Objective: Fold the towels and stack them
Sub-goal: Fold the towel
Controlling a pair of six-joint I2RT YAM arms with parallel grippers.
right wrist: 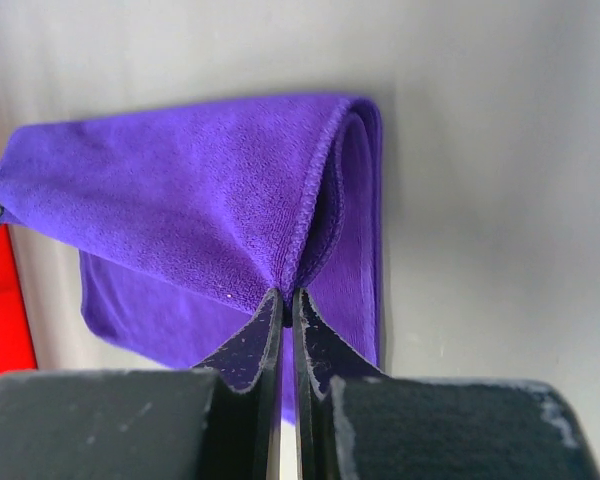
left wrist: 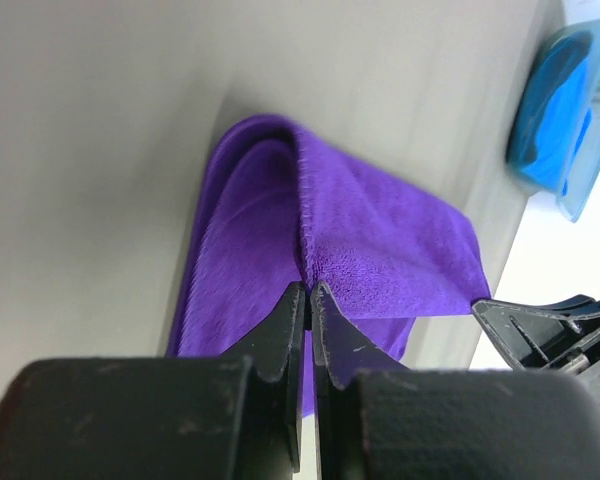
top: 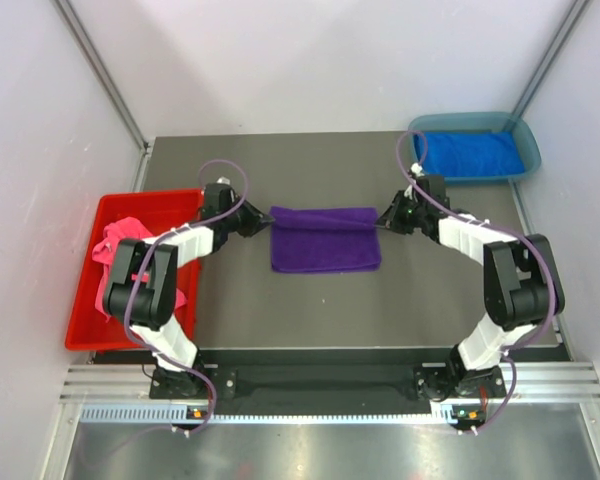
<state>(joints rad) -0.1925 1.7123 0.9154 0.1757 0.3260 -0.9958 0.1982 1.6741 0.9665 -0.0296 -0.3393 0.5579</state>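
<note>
Purple towel (top: 325, 238) at centre of desk (top: 330, 310), half-folded, upper layer pinched by closed left fingers (left wrist: 290, 320) and right fingers (right wrist: 255, 335); royal blue towel (top: 467, 155) folded in teal tray (top: 529, 165), pink towel (top: 115, 250) crumpled in red bin (top: 85, 310), so most folding and stacking apparently outstanding.

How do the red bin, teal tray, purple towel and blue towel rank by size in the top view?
Largest: red bin.
Next: teal tray and purple towel, too alike to rank.
Smallest: blue towel, lying in the tray.
</note>
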